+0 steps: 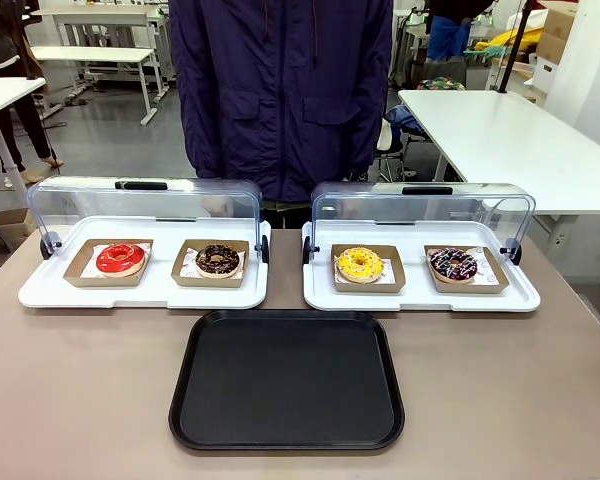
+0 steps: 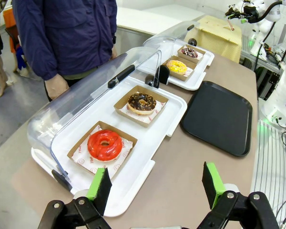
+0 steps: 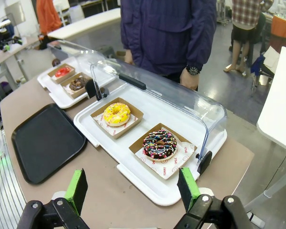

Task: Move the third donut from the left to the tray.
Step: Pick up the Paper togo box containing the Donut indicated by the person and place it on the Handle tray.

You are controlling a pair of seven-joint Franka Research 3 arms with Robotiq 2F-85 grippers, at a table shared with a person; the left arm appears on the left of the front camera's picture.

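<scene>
The third donut (image 1: 360,264) has yellow icing and sits in a brown cardboard holder on the right white tray (image 1: 420,296), left of a chocolate sprinkled donut (image 1: 452,264). It also lies far off in the left wrist view (image 2: 177,66) and mid-frame in the right wrist view (image 3: 116,114). The black tray (image 1: 287,380) lies bare at the table's front middle. My left gripper (image 2: 155,184) stands open above the table edge near the red donut (image 2: 105,144). My right gripper (image 3: 132,187) stands open near the right tray's corner.
The left white tray (image 1: 145,290) holds the red donut (image 1: 120,258) and a chocolate donut (image 1: 217,260). Both trays have clear domed lids (image 1: 145,205) raised at the back. A person in a dark jacket (image 1: 280,90) stands at the far side, hands down.
</scene>
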